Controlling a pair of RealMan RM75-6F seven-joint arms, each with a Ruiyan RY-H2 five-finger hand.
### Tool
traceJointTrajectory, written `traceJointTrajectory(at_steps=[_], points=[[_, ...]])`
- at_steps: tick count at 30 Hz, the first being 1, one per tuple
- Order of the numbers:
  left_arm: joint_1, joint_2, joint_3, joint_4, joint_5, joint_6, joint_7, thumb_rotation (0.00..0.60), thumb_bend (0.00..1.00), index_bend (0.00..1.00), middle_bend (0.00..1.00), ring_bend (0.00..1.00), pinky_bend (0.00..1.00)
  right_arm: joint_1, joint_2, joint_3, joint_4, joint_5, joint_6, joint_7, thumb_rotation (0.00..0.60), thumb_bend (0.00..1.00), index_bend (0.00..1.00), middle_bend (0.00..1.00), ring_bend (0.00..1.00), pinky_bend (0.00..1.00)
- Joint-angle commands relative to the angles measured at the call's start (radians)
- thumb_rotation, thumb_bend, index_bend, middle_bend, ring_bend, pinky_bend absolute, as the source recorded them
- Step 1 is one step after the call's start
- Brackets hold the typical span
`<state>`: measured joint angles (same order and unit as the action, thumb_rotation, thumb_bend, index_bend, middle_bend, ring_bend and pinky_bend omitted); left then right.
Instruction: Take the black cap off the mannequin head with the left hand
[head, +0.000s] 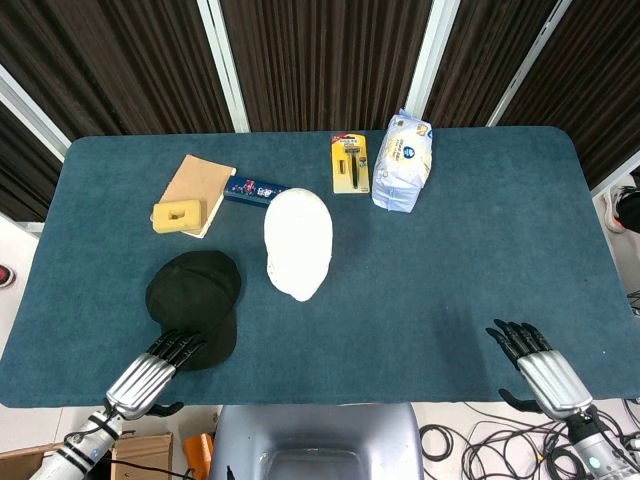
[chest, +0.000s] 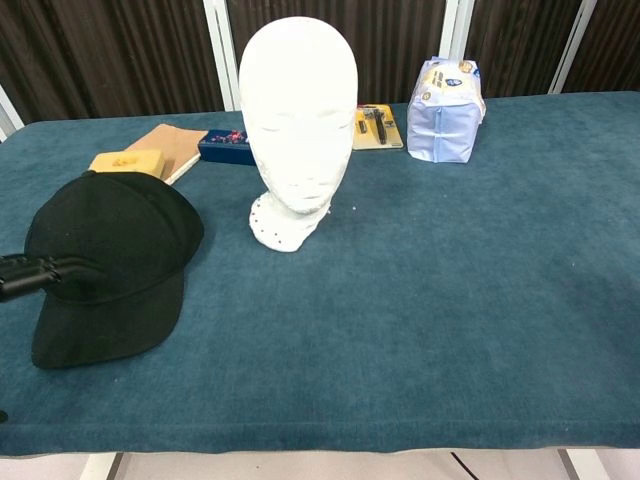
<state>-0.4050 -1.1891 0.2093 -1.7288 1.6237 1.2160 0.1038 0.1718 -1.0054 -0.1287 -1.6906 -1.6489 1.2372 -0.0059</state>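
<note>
The black cap (head: 194, 303) (chest: 110, 260) lies flat on the table, left of the bare white mannequin head (head: 298, 243) (chest: 298, 130), which stands upright. My left hand (head: 150, 372) is at the table's near edge, its fingertips (head: 183, 343) over the cap's brim; it holds nothing. In the chest view only a dark fingertip (chest: 40, 274) shows at the left edge. My right hand (head: 535, 366) hovers at the near right edge, fingers extended and empty.
At the back left lie a brown notebook (head: 198, 183) with a yellow sponge (head: 178, 214), and a blue box (head: 257, 190). A yellow razor pack (head: 350, 163) and a white-blue packet (head: 403, 160) sit at the back centre.
</note>
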Motion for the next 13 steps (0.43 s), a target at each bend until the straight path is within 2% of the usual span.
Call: traceJointTrajectory(at_steps=[1, 3, 4, 7, 11, 13], points=[[0.072, 0.055, 0.021, 0.041, 0.085, 0.155, -0.078, 0.6, 0.23, 0.0, 0.0, 0.0, 0.01, -0.002, -0.002, 0.001, 0.0, 0.002, 0.002, -0.005, 0.6, 0.2, 0.0, 0.0, 0.0, 0.07], [0.092, 0.071, 0.027, 0.048, 0.081, 0.178, -0.09, 0.6, 0.24, 0.0, 0.0, 0.0, 0.01, -0.002, -0.004, 0.002, 0.0, 0.003, 0.003, -0.008, 0.6, 0.21, 0.0, 0.0, 0.0, 0.07], [0.131, 0.088, 0.025, 0.064, 0.039, 0.217, -0.099, 0.6, 0.25, 0.0, 0.0, 0.0, 0.0, -0.002, -0.007, 0.001, 0.0, 0.003, 0.0, -0.015, 0.6, 0.21, 0.0, 0.0, 0.0, 0.07], [0.234, 0.022, -0.009, 0.156, 0.001, 0.357, -0.189, 0.6, 0.25, 0.0, 0.0, 0.0, 0.0, -0.003, -0.019, 0.001, -0.002, 0.011, -0.01, -0.046, 0.6, 0.21, 0.0, 0.0, 0.0, 0.07], [0.266, -0.003, -0.022, 0.22, 0.054, 0.424, -0.189, 0.6, 0.28, 0.0, 0.0, 0.0, 0.0, -0.003, -0.028, 0.002, -0.006, 0.017, -0.015, -0.071, 0.6, 0.21, 0.0, 0.0, 0.0, 0.07], [0.274, -0.008, -0.022, 0.231, 0.062, 0.422, -0.189, 0.6, 0.28, 0.0, 0.0, 0.0, 0.0, -0.005, -0.03, 0.003, -0.009, 0.018, -0.012, -0.076, 0.6, 0.2, 0.0, 0.0, 0.0, 0.07]])
